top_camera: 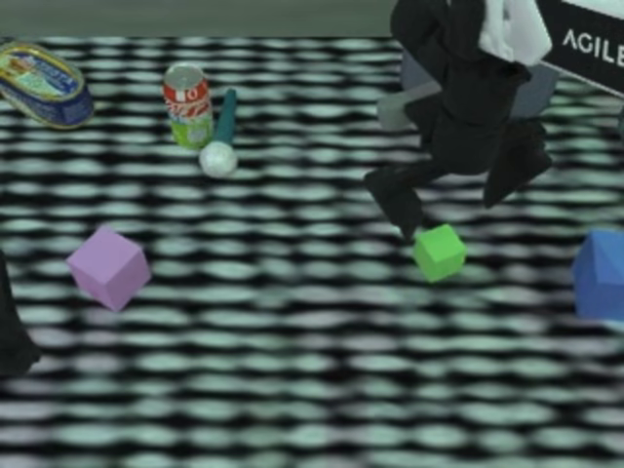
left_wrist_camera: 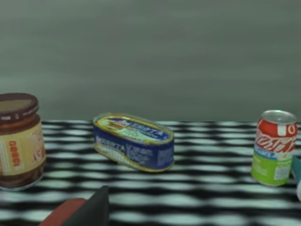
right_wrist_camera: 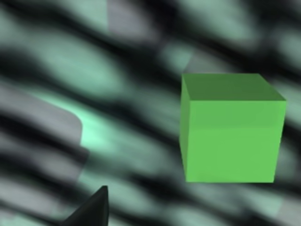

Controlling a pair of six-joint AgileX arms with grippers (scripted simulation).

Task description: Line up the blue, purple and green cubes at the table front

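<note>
Just beside the right gripper (top_camera: 450, 210), the green cube (top_camera: 440, 252) sat on the striped desk (top_camera: 292, 390), touching or nearly touching the tip of the nearer dark finger (top_camera: 400, 205) while the other finger stood well apart on its far side, so the fingers were spread open and gripped nothing. From the right wrist camera the green cube (right_wrist_camera: 231, 128) filled much of the view, resting flat on the desk with one dark fingertip (right_wrist_camera: 94, 207) showing near it. Far to the left of those fingers lay the purple cube (top_camera: 109, 267), and to their right, at the desk's right edge, the blue cube (top_camera: 601, 275), partly cut off by the frame. Behind the right arm a grey-blue rounded box (top_camera: 395, 109) was mostly hidden. White letters reading "AGILE" showed on the right arm's dark casing. The left gripper (top_camera: 12, 322) was parked at the desk's left edge; whether its fingers were open or closed I cannot tell. Its wrist camera faced a brown jar (left_wrist_camera: 19, 141) with a dark lid and an orange label, an oval blue and yellow tin (left_wrist_camera: 134, 141) with unreadable print, and a red, white and green drink can (left_wrist_camera: 274, 147) standing upright. A teal-handled tool with a white head (top_camera: 220, 146) lay beside that can.
</note>
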